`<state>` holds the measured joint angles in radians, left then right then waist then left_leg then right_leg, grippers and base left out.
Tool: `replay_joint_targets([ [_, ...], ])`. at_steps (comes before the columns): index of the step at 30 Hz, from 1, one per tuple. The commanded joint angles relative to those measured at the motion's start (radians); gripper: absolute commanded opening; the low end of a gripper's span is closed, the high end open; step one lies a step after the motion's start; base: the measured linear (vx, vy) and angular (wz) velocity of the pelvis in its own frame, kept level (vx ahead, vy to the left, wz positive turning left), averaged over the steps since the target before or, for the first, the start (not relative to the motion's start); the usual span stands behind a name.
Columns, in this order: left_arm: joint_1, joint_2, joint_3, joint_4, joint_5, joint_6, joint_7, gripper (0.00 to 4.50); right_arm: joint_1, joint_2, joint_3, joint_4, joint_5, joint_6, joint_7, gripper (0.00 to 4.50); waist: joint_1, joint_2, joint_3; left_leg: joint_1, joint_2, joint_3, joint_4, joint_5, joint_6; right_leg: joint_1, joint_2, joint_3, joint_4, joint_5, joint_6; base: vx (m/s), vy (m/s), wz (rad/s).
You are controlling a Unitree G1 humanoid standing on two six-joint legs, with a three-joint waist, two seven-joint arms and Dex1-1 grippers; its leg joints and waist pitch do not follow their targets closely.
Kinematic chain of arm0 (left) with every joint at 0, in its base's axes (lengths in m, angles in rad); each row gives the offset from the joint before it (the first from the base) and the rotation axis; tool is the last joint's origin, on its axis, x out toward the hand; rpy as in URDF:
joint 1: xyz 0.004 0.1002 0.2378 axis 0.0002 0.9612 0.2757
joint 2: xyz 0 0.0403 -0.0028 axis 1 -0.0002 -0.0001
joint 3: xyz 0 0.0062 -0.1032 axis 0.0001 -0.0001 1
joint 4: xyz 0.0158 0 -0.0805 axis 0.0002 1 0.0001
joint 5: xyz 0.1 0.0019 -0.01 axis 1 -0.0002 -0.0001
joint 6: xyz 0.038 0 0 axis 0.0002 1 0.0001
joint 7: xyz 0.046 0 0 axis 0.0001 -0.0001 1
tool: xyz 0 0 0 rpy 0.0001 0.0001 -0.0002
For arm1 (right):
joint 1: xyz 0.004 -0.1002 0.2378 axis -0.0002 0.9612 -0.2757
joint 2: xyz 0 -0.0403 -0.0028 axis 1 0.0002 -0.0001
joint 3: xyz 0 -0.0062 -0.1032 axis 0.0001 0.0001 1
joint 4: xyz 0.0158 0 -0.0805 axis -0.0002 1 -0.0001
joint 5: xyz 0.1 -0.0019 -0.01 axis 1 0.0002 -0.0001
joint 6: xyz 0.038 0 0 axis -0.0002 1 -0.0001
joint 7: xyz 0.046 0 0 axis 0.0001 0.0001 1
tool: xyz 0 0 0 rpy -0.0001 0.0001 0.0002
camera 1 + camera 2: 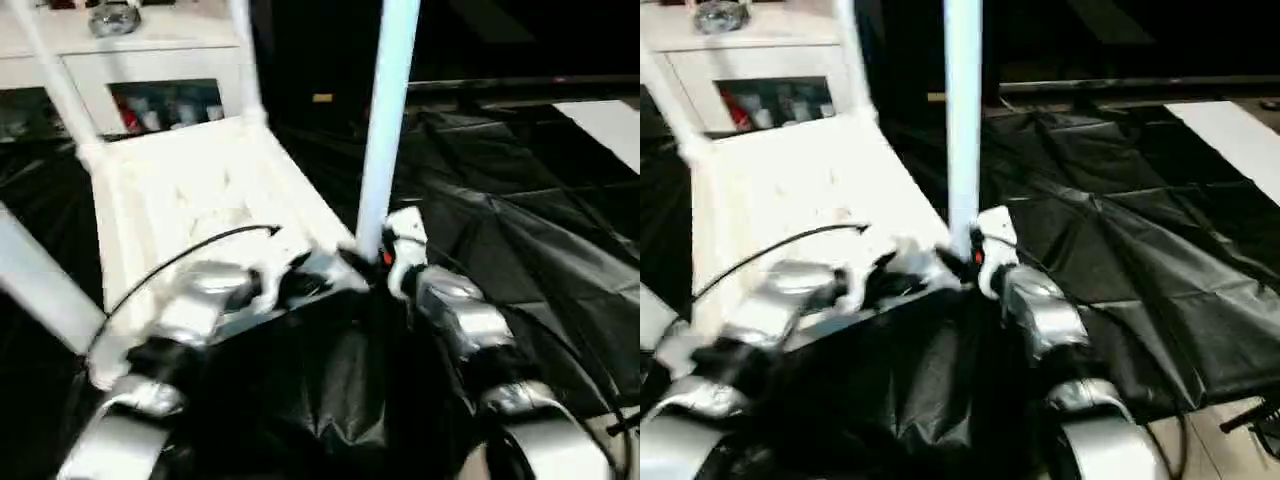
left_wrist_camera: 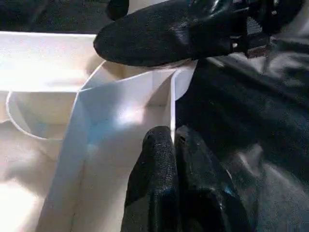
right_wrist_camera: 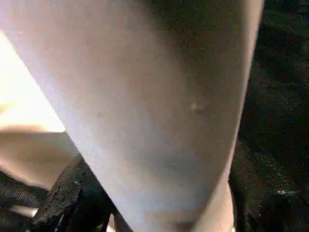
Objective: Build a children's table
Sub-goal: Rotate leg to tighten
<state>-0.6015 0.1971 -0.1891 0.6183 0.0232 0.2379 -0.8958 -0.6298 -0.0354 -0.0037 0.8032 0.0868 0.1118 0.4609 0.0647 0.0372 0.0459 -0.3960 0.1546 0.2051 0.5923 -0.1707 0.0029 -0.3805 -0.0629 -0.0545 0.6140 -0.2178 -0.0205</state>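
The white tabletop (image 1: 190, 190) lies underside up on black sheeting (image 1: 520, 230), with legs standing in its far corners. The left gripper (image 2: 174, 140) has its fingers pressed together over a thin rib at the near rim. The right gripper (image 1: 385, 262) is clamped around the base of the near-right leg (image 1: 385, 110), which stands upright.

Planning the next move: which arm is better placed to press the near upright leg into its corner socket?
The right. Its hand sits at the base of the near upright leg, which stands right in front of its wrist camera. The left hand is shut on a rib of the tabletop, steadying it.
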Motion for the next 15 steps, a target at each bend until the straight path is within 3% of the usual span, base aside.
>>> replay_joint_targets([
  [1, -0.057, -0.093, -0.001, -0.004, -0.028, -0.046, 0.06, 0.0, 0.005, 0.083, 0.072, 0.061, -0.028, -0.007, 0.036, 2.72, -0.002, -0.005, -0.049, 0.043, 0.09, -0.052, -0.085, -0.357, -0.054, 0.008, -0.114, 0.062, -0.098, -0.305, -0.177, 0.0, 0.0, 0.0],
  [2, -0.055, -0.094, -0.006, -0.008, -0.03, -0.05, 0.049, 0.0, 0.007, 0.082, 0.07, 0.053, -0.02, -0.014, 0.059, 3.28, 0.002, -0.005, -0.051, 0.042, 0.091, -0.052, -0.084, -0.337, -0.04, 0.011, -0.116, 0.063, -0.096, -0.283, -0.182, 0.0, 0.0, 0.0],
  [3, -0.052, -0.096, -0.009, -0.012, -0.032, -0.053, 0.036, 0.0, 0.008, 0.083, 0.06, 0.045, -0.004, -0.01, 0.08, 3.42, 0.001, -0.006, -0.051, 0.037, 0.09, -0.052, -0.084, -0.324, -0.032, 0.015, -0.115, 0.062, -0.095, -0.272, -0.183, 0.0, 0.0, 0.0],
  [6, -0.034, -0.088, -0.022, -0.044, -0.056, -0.064, -0.044, 0.0, 0.012, 0.067, 0.057, 0.019, 0.022, 0.011, 0.143, 3.53, 0.004, -0.004, -0.053, 0.032, 0.091, -0.05, -0.084, -0.284, -0.004, 0.02, -0.111, 0.059, -0.09, -0.232, -0.187, 0.0, 0.0, 0.0],
  [12, 0.011, -0.023, -0.063, -0.097, -0.071, -0.071, -0.188, 0.0, 0.047, -0.034, 0.138, -0.042, -0.011, -0.021, 0.334, 4.27, 0.009, -0.001, -0.062, 0.026, 0.093, -0.047, -0.076, -0.199, 0.035, 0.029, -0.106, 0.051, -0.07, -0.077, -0.221, 0.0, 0.0, 0.0],
  [15, 0.026, 0.006, -0.077, -0.114, -0.071, -0.074, -0.237, 0.0, 0.064, -0.073, 0.156, -0.072, -0.012, -0.027, 0.41, 4.27, 0.017, 0.0, -0.064, 0.027, 0.095, -0.042, -0.069, -0.166, 0.067, 0.027, -0.104, 0.049, -0.062, 0.0, -0.242, 0.0, 0.0, 0.0],
])
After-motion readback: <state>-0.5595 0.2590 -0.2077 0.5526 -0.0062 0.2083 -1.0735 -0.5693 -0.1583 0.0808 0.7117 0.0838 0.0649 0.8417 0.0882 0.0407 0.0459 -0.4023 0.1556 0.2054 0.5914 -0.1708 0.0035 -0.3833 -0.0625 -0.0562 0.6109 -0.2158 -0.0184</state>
